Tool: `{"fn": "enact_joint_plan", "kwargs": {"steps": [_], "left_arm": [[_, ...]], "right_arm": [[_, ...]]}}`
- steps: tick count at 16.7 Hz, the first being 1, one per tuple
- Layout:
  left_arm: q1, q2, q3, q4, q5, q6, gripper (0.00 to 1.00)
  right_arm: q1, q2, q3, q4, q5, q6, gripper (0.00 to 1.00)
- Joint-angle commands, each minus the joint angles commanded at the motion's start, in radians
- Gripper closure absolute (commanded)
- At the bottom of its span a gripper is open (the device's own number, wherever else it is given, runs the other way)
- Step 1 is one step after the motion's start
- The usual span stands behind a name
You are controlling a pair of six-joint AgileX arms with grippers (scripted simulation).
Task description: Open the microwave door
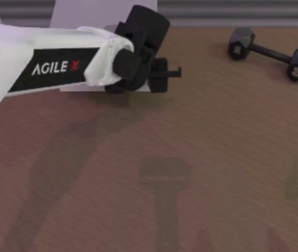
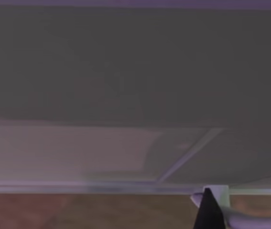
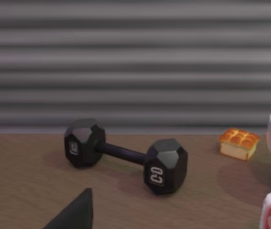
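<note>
Left tool sits at the microwave front, far-left of table, fingers apparently pinching the white handle of the microwave door. Step: grip made, pull pending. Next: swing door outward along its arc w/o slipping. Right arm parked, tool state can't tell; dumbbell well apart

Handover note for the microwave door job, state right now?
Left gripper: at the front of the microwave, far left of the table, by the microwave door; the window fills the left wrist view. Whether it has a grip cannot be told.
Right arm: out of the top view, its wrist camera facing a dumbbell at far right.
Done: left arm brought to the door.
Left: confirm the grip on the handle, pull the door open. How far it is open, if at all, cannot be judged.
</note>
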Motion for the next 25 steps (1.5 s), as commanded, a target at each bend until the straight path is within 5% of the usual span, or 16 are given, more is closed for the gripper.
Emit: {"fn": "enact_joint_plan", "kwargs": {"steps": [25], "left_arm": [[-0.034, -0.084, -0.131, 0.036, -0.021, -0.029, 1.0]], "right_arm": [[0.0, 0.0, 0.0, 0.0, 0.0, 0.0, 0.0]]}}
